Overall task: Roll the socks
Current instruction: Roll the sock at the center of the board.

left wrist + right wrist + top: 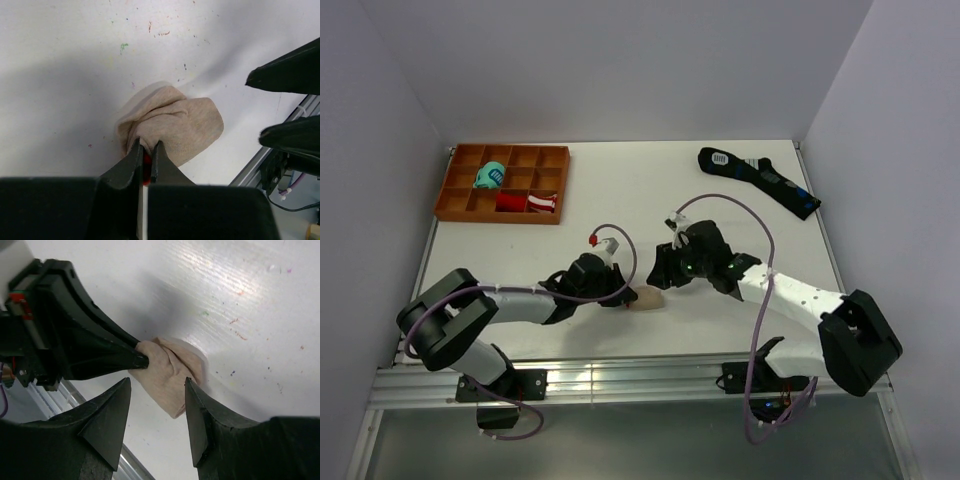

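The socks (646, 298) lie as a small beige roll near the table's front edge, also in the left wrist view (175, 125) and right wrist view (170, 372). My left gripper (620, 296) is shut on the roll's near end, a bit of red fabric showing between its fingertips (135, 155). My right gripper (660, 277) is open just behind the roll; in its own view its fingers (192, 400) stand apart on either side of the roll's free end without touching it.
An orange divided tray (460, 200) at the back left holds a teal bundle (489, 177) and a red-and-white bundle (529, 203). A long black sock (760, 180) lies at the back right. The metal rail (620, 375) runs along the front edge.
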`<state>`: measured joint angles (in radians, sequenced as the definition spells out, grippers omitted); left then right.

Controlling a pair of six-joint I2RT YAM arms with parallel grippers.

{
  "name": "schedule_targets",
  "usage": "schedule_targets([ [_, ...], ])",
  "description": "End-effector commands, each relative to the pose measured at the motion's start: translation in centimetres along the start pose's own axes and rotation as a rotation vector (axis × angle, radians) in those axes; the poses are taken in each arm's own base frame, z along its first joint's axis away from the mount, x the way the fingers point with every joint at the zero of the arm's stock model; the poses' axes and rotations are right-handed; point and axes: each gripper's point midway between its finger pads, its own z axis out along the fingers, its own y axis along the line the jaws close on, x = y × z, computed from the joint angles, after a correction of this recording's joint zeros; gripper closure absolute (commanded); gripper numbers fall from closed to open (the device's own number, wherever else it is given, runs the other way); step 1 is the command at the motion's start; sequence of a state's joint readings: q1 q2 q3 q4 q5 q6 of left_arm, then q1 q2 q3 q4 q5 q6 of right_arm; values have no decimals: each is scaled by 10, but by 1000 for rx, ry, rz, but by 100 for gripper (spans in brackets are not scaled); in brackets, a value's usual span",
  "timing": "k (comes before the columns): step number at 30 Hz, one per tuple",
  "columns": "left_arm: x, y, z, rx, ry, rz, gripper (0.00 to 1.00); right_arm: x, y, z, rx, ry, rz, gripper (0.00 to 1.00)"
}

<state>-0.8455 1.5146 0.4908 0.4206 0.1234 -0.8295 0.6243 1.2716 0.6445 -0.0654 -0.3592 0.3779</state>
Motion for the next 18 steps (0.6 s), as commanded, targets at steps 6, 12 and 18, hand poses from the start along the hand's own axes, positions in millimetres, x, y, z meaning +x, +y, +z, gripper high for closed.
schedule_targets([
  [6, 44, 34, -2, -104, 182, -25, 100, 9, -1, 7, 56, -10, -112, 45],
  [12, 48, 36, -1, -95, 206, -46, 100, 20, -2, 8, 94, -10, -118, 44],
  [18, 49, 37, 0, -92, 228, -51, 100, 29, -4, 9, 113, 22, -132, 44],
])
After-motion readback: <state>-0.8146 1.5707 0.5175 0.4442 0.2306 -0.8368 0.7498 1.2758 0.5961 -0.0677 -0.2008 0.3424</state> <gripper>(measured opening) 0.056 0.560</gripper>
